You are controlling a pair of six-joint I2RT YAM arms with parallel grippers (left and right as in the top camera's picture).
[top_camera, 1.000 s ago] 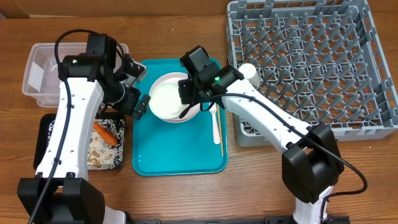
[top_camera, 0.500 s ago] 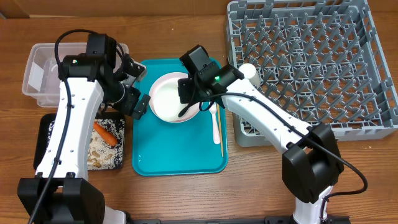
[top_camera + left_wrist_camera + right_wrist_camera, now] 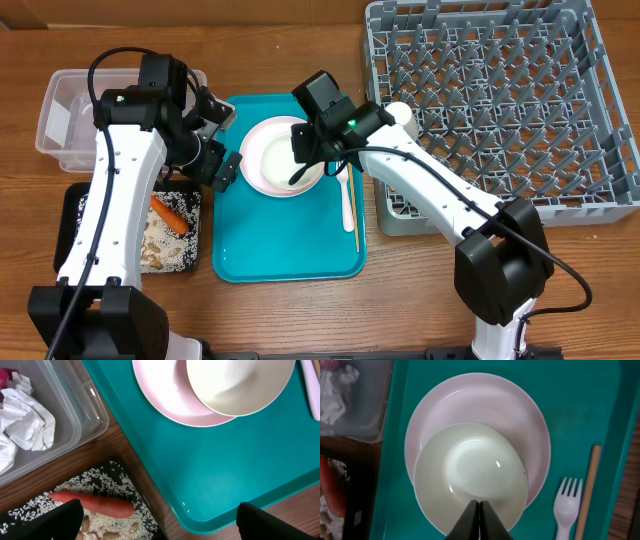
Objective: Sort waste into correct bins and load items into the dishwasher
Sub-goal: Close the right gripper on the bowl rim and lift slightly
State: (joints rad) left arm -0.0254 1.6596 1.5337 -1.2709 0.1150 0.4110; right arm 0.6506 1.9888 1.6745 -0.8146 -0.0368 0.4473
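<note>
My right gripper (image 3: 304, 172) has let go of a small white bowl (image 3: 292, 158), which rests on the pale pink plate (image 3: 255, 165) on the teal tray (image 3: 285, 245). In the right wrist view the shut gripper (image 3: 479, 506) is above the bowl. My left gripper (image 3: 218, 165) is open and empty over the gap between the teal tray and the black tray (image 3: 75, 215), which holds a carrot (image 3: 92, 502) and rice. The clear tub (image 3: 60, 430) holds white napkins (image 3: 27, 415).
A white fork (image 3: 565, 510) and a wooden chopstick (image 3: 587, 490) lie at the teal tray's right side. The grey dish rack (image 3: 520, 110) stands at the right, with a white cup (image 3: 400, 115) at its left edge. My right arm crosses in front of the rack.
My right gripper has shifted the bowl a little to the right, uncovering more of the pink plate's left side. The left arm has not moved.
</note>
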